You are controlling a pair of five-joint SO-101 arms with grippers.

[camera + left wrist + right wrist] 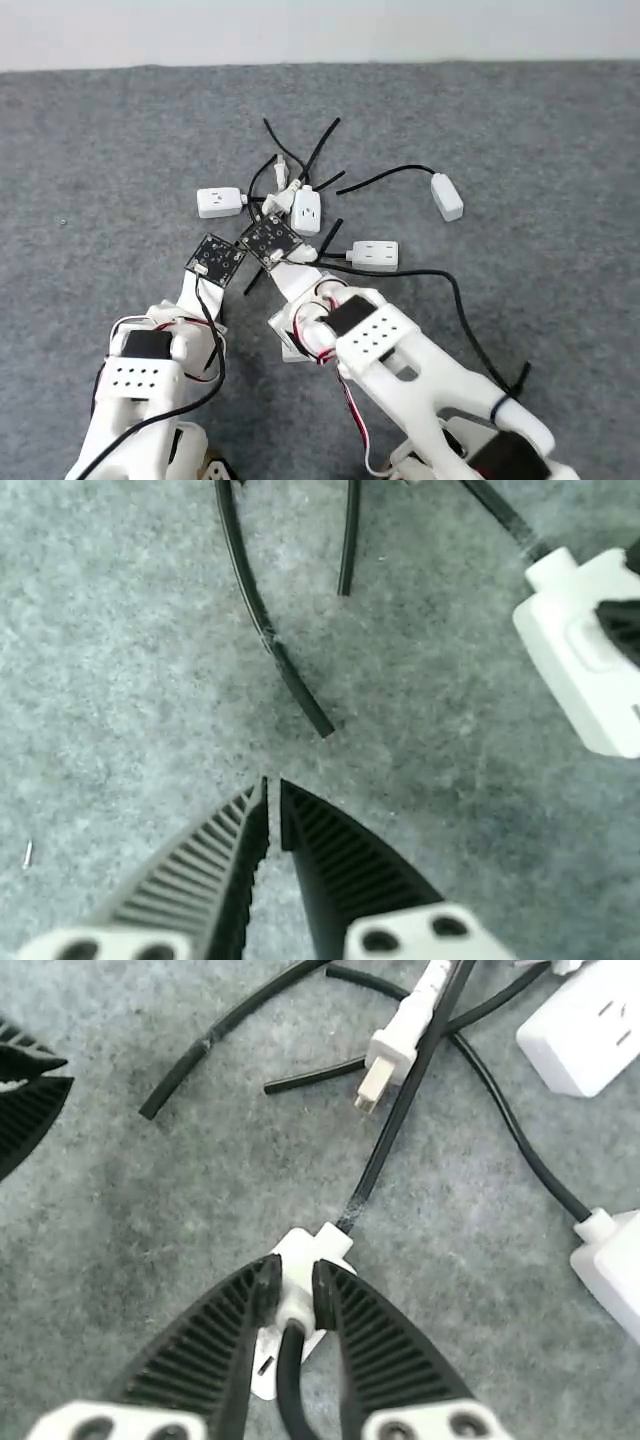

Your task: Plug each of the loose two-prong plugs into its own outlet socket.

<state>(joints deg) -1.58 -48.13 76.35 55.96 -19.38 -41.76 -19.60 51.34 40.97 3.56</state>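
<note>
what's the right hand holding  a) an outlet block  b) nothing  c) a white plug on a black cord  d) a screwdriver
c: the right hand is shut on a white plug, and its black cord runs off from it.

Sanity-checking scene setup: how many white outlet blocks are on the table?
4. Left block; middle block just right of it; near block lowest in the high view; far-right block off alone. Others may be hidden.

The high view looks down over the table (100, 150); both wrist views sit close, sharing a black cord (290, 680).
</note>
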